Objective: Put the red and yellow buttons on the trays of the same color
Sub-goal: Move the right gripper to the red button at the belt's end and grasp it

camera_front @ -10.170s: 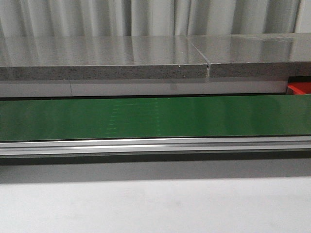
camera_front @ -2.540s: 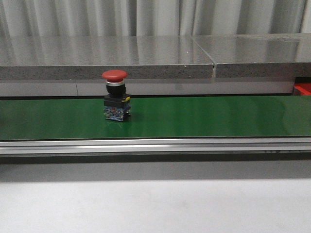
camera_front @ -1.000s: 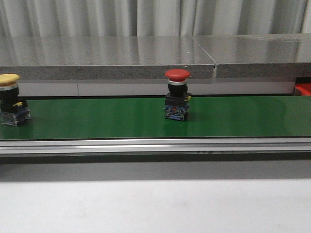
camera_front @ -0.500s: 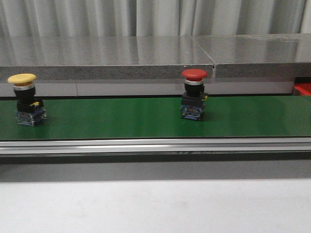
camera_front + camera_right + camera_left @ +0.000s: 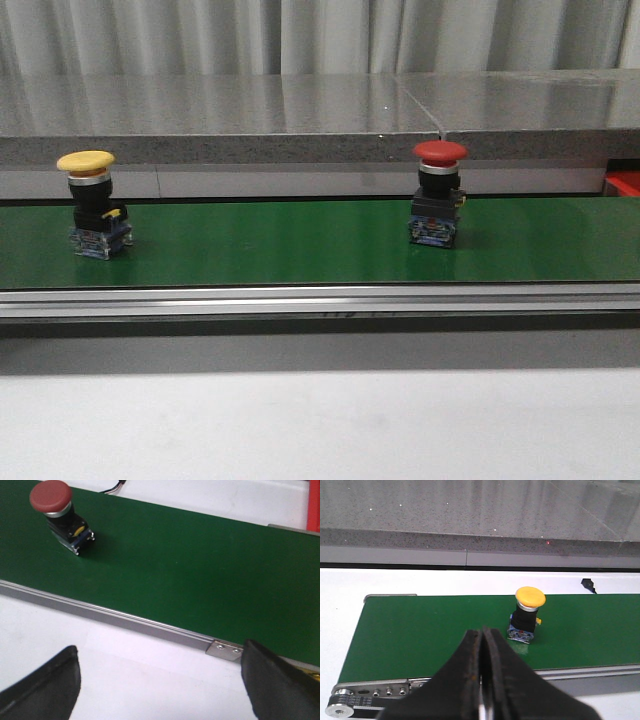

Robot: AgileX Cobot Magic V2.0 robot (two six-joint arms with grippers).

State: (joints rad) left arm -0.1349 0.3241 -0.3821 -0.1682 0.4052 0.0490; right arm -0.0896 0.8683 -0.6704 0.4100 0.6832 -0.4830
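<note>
Two mushroom-head push buttons ride the green conveyor belt [image 5: 300, 245], well apart, both upright on their contact blocks. Yellow button [image 5: 92, 205] sits toward the left end, red button [image 5: 438, 196] right of centre. Each is in its own arm's reach, hence one wrist camera per button.

Left gripper [image 5: 482, 680]: jaws pressed together, held high, yellow button [image 5: 526, 616] just beyond the tips. It must open before any grasp.

Right gripper [image 5: 160, 680]: jaws spread wide over the white bench [image 5: 125, 670], short of the belt edge; red button [image 5: 57, 512] is off to one side, not between the jaws.

Red tray [image 5: 622, 182] only peeks in at the far right edge. Yellow tray not visible.

Nothing grasped yet. My read: right arm is staged to intercept.
</note>
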